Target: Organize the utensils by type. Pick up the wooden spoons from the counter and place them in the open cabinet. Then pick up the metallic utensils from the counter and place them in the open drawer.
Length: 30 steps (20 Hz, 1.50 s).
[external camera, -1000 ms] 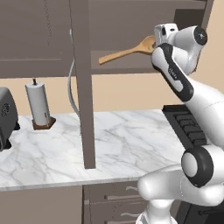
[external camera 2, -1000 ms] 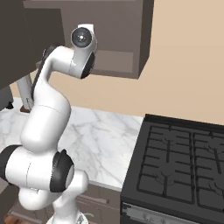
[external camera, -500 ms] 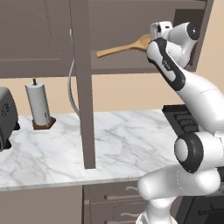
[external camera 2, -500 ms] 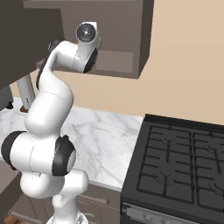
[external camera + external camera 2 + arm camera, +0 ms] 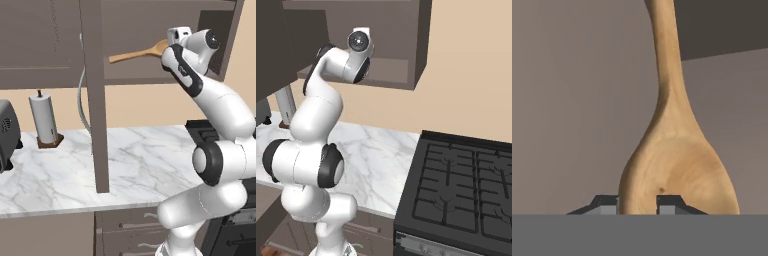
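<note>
You've got the gripper (image 5: 637, 204) pinched on the rim of the smooth tan wooden spoon (image 5: 142, 51), round bowl in the jaws, handle jutting left, raised high at the dark matte cabinet (image 5: 150, 30), above the veined marble counter (image 5: 135, 160).

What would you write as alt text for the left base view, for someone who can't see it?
A white robot arm holds a wooden spoon high in its jaws at the open wall cabinet, handle pointing left. Below lies a white marble counter with a paper towel holder and a grey toaster oven at its left.
</note>
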Tool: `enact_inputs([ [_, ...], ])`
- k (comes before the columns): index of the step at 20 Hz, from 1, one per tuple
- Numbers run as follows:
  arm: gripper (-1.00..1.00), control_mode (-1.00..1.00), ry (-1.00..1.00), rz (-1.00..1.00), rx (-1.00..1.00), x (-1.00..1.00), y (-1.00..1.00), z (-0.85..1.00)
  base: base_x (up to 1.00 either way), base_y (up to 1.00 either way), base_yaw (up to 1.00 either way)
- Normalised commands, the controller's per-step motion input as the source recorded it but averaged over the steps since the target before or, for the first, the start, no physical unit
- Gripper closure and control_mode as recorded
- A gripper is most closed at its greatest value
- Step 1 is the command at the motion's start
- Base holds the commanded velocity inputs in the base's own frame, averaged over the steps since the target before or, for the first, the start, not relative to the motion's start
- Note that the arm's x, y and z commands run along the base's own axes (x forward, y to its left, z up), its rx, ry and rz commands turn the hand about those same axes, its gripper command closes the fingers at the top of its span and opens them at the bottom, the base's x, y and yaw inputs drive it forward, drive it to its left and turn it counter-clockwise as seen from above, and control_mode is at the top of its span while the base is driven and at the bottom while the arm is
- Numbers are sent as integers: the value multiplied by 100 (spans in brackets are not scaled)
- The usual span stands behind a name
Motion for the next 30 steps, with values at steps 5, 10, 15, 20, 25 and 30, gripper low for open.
enact_inputs([
  [5,100,-100,0,0,0,42,0,-6,0,0,0],
  [10,100,-100,0,0,0,28,0,-14,0,0,0],
  [15,100,-100,0,1,0,34,0,-15,0,0,0],
  [20,-100,-100,0,0,0,32,1,-24,0,0,0],
  [25,-100,-100,0,3,0,5,0,-25,0,0,0],
  [30,-100,-100,0,7,0,-12,0,-30,0,0,0],
])
